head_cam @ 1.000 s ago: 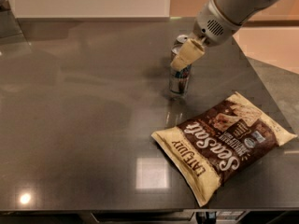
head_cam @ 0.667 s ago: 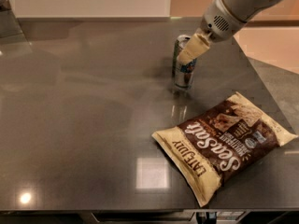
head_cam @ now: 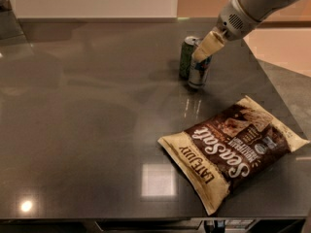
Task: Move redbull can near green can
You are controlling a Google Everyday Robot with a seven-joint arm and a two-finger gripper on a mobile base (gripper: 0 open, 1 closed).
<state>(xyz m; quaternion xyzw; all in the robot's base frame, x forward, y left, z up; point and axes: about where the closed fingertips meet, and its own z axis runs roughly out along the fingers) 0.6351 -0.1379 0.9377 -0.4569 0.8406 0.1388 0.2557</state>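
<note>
**ENTRY: Redbull can, now standing by the green can**

Location: the redbull can is standing upright on the counter, toward the far edge and right of centre. It is sitting just beside the green can, on that can's right and nearer side (whether the two are touching, I cannot tell).

Change: against a second ago, the gripper is sitting farther back and further toward the right edge. The green can, largely hidden behind it then, is now mostly showing.

Reading: the placing is looking all but done, with only release and withdrawal remaining.

Claw: it is hanging at the redbull can's top, overlapping the rim from the upper right. It is still gripping the can.

Also present: a chip bag is lying flat near the right front corner, well apart from both cans.
</note>
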